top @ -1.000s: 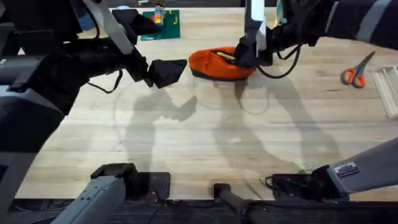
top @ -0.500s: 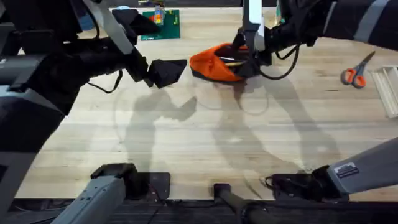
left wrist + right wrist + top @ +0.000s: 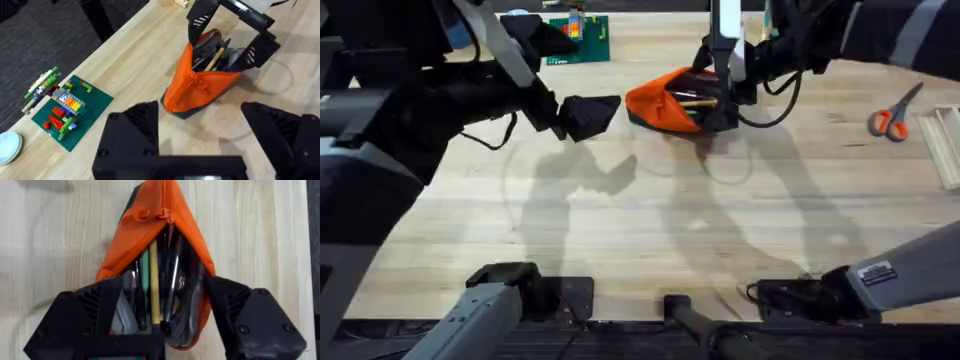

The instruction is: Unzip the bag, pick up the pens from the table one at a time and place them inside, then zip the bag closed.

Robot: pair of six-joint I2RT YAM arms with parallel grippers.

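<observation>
The orange bag (image 3: 665, 100) lies unzipped on the table (image 3: 650, 220), its mouth gaping toward my right gripper (image 3: 717, 98). Several pens stand inside it, a yellow-tan pen (image 3: 154, 275) in the middle among dark and green ones. My right gripper (image 3: 162, 287) is open, one finger on each side of the bag's mouth and the pen ends between them. The zipper pull (image 3: 165, 215) sits at the bag's far, closed end. My left gripper (image 3: 603, 112) hovers left of the bag, open and holding nothing (image 3: 200, 110). The bag (image 3: 200, 85) lies just beyond its fingertips.
Orange-handled scissors (image 3: 892, 118) lie at the right of the table, with a white tray edge (image 3: 945, 140) beyond them. A green baseplate with coloured bricks (image 3: 578, 38) sits at the back left, close to the table's edge (image 3: 67, 107).
My right gripper has opened at the bag's mouth. Its fingers have spread the bag's mouth wide and the pens show. The left arm has not moved.
</observation>
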